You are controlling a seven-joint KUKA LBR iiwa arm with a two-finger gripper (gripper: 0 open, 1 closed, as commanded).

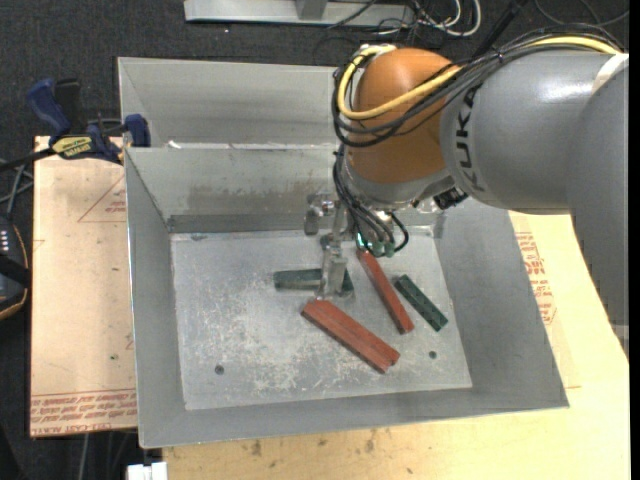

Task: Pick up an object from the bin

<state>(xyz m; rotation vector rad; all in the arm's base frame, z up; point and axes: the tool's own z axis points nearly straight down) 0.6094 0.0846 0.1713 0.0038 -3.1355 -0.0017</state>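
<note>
My gripper (330, 276) reaches down into the middle of the bin, under the orange dome. It stands right at a dark green flat bar (298, 281) that lies crosswise on the floor, and it covers part of that bar. Just in front of the gripper a red-brown block (352, 336) lies slanted. To the gripper's right lies a thin orange-red stick (386, 294). Beyond the stick there is a second dark green bar (421, 303), also slanted.
The arm and its dome hang over the bin's back right part. The bin's left half and front strip are bare grey floor with a few small holes.
</note>
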